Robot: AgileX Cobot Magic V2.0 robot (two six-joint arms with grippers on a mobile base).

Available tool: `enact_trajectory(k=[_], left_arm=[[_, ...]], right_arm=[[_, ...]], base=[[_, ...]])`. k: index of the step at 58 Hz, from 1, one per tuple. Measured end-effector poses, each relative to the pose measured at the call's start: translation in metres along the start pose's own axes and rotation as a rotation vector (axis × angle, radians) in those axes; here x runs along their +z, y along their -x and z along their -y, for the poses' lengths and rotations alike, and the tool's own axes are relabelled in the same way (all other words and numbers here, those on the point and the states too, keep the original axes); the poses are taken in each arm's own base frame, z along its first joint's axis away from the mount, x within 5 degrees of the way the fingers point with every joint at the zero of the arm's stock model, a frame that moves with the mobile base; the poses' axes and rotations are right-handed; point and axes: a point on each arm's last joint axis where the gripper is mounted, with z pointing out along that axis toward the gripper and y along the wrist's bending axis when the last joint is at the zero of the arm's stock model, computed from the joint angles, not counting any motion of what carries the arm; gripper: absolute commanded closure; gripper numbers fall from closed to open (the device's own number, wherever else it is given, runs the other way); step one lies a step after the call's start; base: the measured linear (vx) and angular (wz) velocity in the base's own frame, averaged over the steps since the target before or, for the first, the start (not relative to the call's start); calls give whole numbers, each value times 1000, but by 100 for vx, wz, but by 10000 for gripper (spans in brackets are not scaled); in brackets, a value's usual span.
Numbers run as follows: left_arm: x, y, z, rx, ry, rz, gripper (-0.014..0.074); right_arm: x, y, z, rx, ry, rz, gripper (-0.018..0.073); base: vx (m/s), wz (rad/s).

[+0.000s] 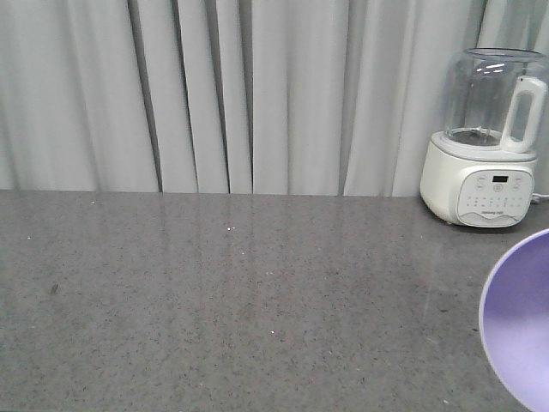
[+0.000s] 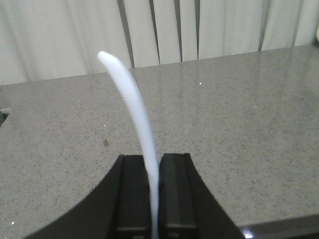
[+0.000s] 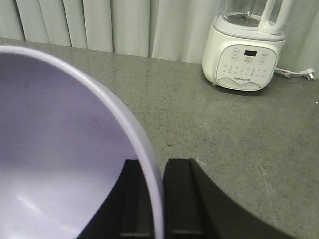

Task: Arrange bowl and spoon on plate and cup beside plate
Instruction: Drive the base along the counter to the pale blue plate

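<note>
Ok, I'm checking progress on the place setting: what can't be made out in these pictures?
Plate and cup: in no view.
Spoon: left wrist view shows only the handle; the bottom edge cuts off the rest.
Bowl: cut off by the front view's right edge and by the right wrist view's left and bottom edges.

Blender (image 1: 485, 142) far right on counter (image 1: 214, 292), bowl (image 1: 523, 326) before it.
</note>
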Motion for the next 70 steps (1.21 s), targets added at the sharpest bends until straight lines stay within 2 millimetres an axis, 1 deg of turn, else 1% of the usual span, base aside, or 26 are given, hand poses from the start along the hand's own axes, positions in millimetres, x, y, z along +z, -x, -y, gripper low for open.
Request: enact_trajectory(k=[15, 27, 49, 70], left_arm=[[0, 0, 0, 0, 0, 0, 596], [-1, 0, 0, 0, 0, 2, 596], [-3, 1, 0, 1, 1, 9, 596], [-3, 1, 0, 1, 1, 9, 596]], right_arm=[[0, 0, 0, 0, 0, 0, 568], [0, 0, 0, 0, 0, 0, 568], [0, 0, 0, 0, 0, 0, 568], [0, 0, 0, 0, 0, 0, 568]], base=[[-23, -19], [-17, -41], [-9, -63], [1, -71]])
